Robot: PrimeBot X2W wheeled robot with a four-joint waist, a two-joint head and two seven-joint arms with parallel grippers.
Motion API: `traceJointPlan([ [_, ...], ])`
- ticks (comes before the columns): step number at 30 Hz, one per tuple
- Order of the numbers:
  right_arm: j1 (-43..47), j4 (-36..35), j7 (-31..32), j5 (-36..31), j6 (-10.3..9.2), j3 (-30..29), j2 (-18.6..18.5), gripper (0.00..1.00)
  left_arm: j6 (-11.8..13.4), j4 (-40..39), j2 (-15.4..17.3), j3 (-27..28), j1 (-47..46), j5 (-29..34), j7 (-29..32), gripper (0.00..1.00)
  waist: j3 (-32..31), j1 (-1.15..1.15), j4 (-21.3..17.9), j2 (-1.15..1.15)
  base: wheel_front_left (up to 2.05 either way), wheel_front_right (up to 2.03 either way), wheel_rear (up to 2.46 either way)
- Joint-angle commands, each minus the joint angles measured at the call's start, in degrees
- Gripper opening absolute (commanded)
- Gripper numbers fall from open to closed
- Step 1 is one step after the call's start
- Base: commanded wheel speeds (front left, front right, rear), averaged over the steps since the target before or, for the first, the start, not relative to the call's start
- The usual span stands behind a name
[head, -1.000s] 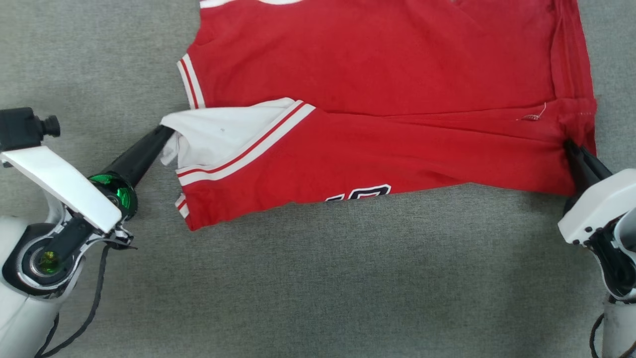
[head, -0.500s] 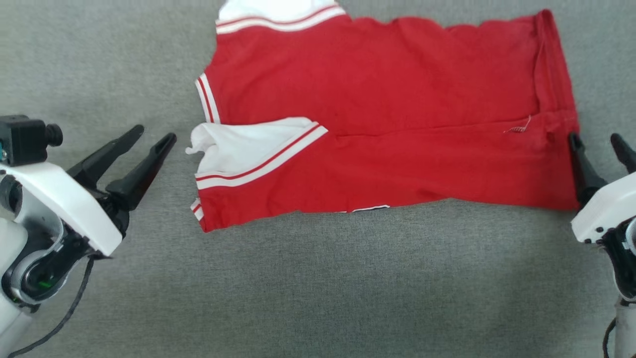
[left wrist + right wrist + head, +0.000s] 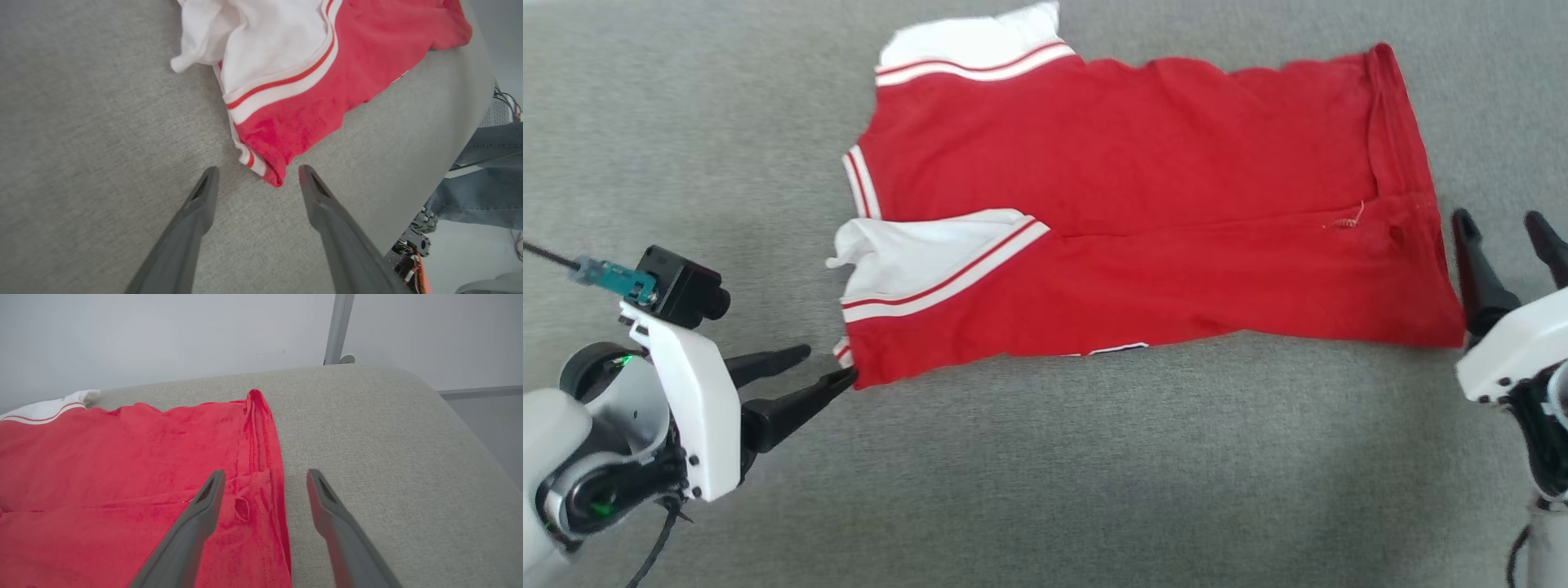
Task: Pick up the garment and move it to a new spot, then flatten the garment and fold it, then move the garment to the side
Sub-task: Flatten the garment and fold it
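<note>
Both grips are gone. The left gripper (image 3: 829, 363) and the right gripper (image 3: 1499, 216), which were pinching the red jersey-style garment with white sleeve ends and red-and-white striped trim (image 3: 1143, 204) a second ago, are now holding nothing, their long dark fingers standing apart.

The garment is lying flat on the grey fabric-covered counter (image 3: 1094, 482), with its near half doubled over onto its far half. A white sleeve end (image 3: 915, 249) is resting on top at its left side, and a sliver of black-and-white lettering (image 3: 1115, 350) is peeking from under its near edge.

The left gripper is no longer at the sleeve; it is pointing at the garment's near left corner (image 3: 278, 163), which is lying just ahead of the gap between the spread fingers in the left wrist view. The right gripper is hovering just beside the garment's right hem (image 3: 261, 433), straddling its edge.

The lengthwise fold looks laid down and released. The left gripper is probably lining up a fresh grasp at that corner for the next fold.
</note>
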Motion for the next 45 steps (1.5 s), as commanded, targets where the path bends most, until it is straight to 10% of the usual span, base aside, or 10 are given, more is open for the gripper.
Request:
traceJointPlan([
  [1,-0.5,-0.4,-0.7,0.1,-0.01,0.4,0.6,1.00,0.1,1.4,-0.5,-0.4,-1.5,-1.6,1.5,1.00,1.3,0.00,-1.0,0.00,0.00,0.00,0.00],
  [10,-0.9,0.6,-3.1,-0.6,-0.01,0.8,2.9,1.00,0.2,8.0,-1.8,-3.2,-4.1,-8.0,9.0,1.00,4.6,0.00,-5.1,0.00,0.00,0.00,0.00],
  [11,-0.7,0.7,-3.3,-0.6,-0.01,0.7,3.1,1.00,0.2,8.1,-1.7,-3.4,-4.2,-8.5,9.5,0.91,4.7,0.00,-5.3,0.00,0.00,0.00,0.00],
  [15,-0.4,1.3,-4.0,-0.4,-0.01,0.8,3.3,1.00,0.2,8.0,-1.5,-4.2,-4.1,-9.4,10.5,0.00,4.7,0.00,-5.9,0.00,0.00,0.00,0.00],
  [34,-4.7,5.9,22.1,2.0,0.00,9.2,-6.1,1.00,0.2,7.5,-3.5,-4.5,-7.6,-8.2,6.6,0.00,5.9,0.00,-3.8,0.00,0.00,0.00,0.00],
  [35,-4.6,6.5,23.3,2.2,0.00,9.6,-6.2,0.91,0.2,7.4,-3.8,-4.5,-7.8,-8.1,6.4,0.00,5.9,0.00,-3.5,0.00,0.00,0.00,0.00],
  [36,-4.6,7.0,24.3,2.4,0.00,9.8,-6.2,0.40,0.2,7.4,-4.0,-4.6,-7.9,-8.1,6.0,0.00,5.9,0.00,-3.2,0.00,0.00,0.00,0.00],
  [38,-5.0,7.4,25.4,2.8,0.00,9.7,-6.1,0.00,0.2,7.5,-4.6,-4.7,-8.0,-8.2,5.3,0.00,5.7,0.00,-2.7,0.00,0.00,0.00,0.00],
  [45,-3.3,4.6,25.1,3.7,-0.02,6.6,-8.0,0.00,0.1,6.1,-4.1,-5.1,-6.5,-9.3,1.6,0.00,3.0,0.00,-1.2,0.00,0.00,0.00,0.00],
])
